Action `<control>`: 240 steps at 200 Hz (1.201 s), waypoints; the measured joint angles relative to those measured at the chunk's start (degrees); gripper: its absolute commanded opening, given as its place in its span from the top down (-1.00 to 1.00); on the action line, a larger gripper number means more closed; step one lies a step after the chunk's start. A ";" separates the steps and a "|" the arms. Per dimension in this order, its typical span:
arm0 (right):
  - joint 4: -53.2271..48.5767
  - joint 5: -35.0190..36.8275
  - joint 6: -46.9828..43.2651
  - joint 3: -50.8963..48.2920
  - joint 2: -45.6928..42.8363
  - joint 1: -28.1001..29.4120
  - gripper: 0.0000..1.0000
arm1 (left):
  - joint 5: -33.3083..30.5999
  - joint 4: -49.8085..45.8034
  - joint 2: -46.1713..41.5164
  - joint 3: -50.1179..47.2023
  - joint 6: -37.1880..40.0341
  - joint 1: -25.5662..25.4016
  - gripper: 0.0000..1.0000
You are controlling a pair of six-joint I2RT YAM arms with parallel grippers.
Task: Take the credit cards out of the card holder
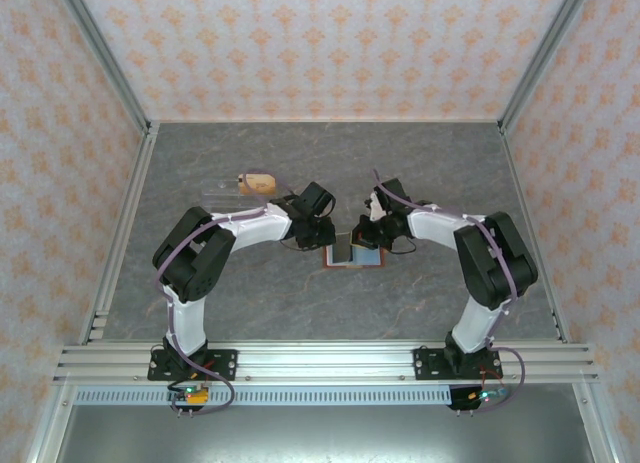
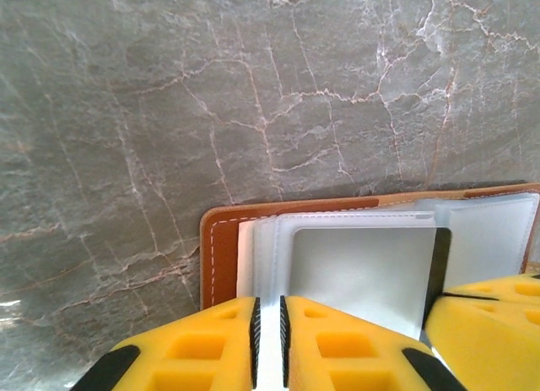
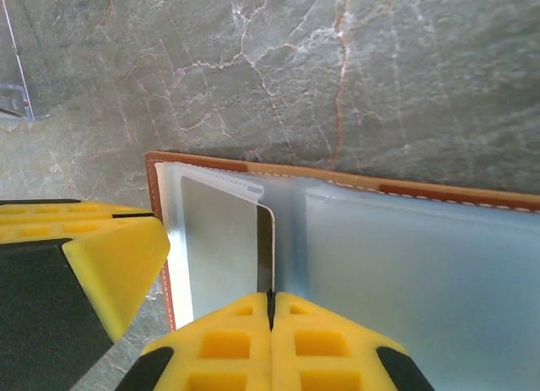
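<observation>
Card holder [image 3: 405, 256]: open flat on table [image 3: 337, 70]. 1 grey card [image 3: 221, 247]: likely light, stiff, slick; take its exposed edge. Right gripper [image 3: 271, 311] clenched there; left gripper [image 2: 270, 340] barely parted, grip unclear.

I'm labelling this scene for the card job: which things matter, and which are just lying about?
Job: open reddish-brown leather card holder; grey plastic card inside it.
Lying about: clear plastic piece with a tan item, too small to identify.
</observation>
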 measured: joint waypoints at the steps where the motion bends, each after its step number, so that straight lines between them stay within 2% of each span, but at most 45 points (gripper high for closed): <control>1: -0.02 0.15 -0.02 -0.02 -0.07 0.00 1.00 | 0.00 -0.02 -0.02 0.00 0.04 0.00 0.67; 64: -1.73 5.11 -0.07 -0.07 -0.74 0.00 1.00 | 1.16 0.13 -0.59 0.00 0.20 0.00 0.81; 138: -1.86 4.83 -0.24 -0.07 -0.74 0.00 1.00 | 4.74 2.60 -0.33 0.26 0.24 -0.26 0.89; 240: -1.88 4.85 -0.46 -0.07 -0.74 -0.09 1.00 | 4.81 0.26 3.67 3.80 3.04 -0.50 0.91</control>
